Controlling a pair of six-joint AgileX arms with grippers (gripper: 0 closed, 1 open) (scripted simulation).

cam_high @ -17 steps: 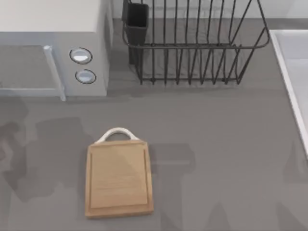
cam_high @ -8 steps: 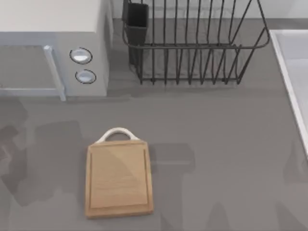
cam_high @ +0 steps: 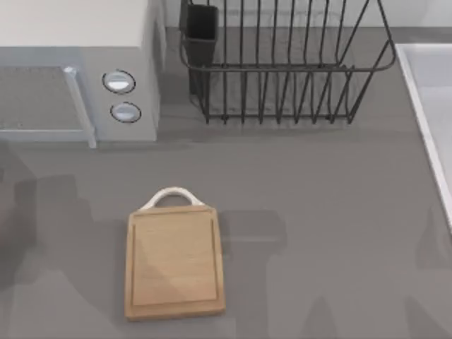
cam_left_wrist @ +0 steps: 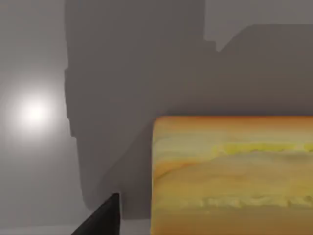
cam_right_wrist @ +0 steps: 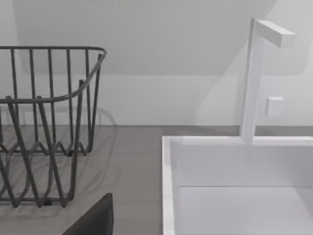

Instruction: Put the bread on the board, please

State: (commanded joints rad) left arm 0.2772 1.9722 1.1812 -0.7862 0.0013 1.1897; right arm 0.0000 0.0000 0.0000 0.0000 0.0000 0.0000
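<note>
The bread [cam_left_wrist: 232,176], a golden-yellow chunk with an orange-brown top edge and pale layers, looms close in the left wrist view on the grey table. One black fingertip [cam_left_wrist: 105,220] of my left gripper stands beside it with a gap between them, so the gripper is open and not touching the bread. The board [cam_high: 174,261], light wood with a white loop handle toward the back, lies flat at the table's front left of centre with nothing on it. In the right wrist view, a black fingertip [cam_right_wrist: 95,220] of my open right gripper hangs near the sink, holding nothing.
A microwave [cam_high: 78,70] stands at the back left. A dark wire dish rack [cam_high: 282,63] sits at the back centre, also seen as the rack [cam_right_wrist: 44,127]. A white sink [cam_right_wrist: 234,186] with a faucet [cam_right_wrist: 254,78] runs along the right edge.
The arm shadows on the table's left side have slid further left. The board has not moved.
</note>
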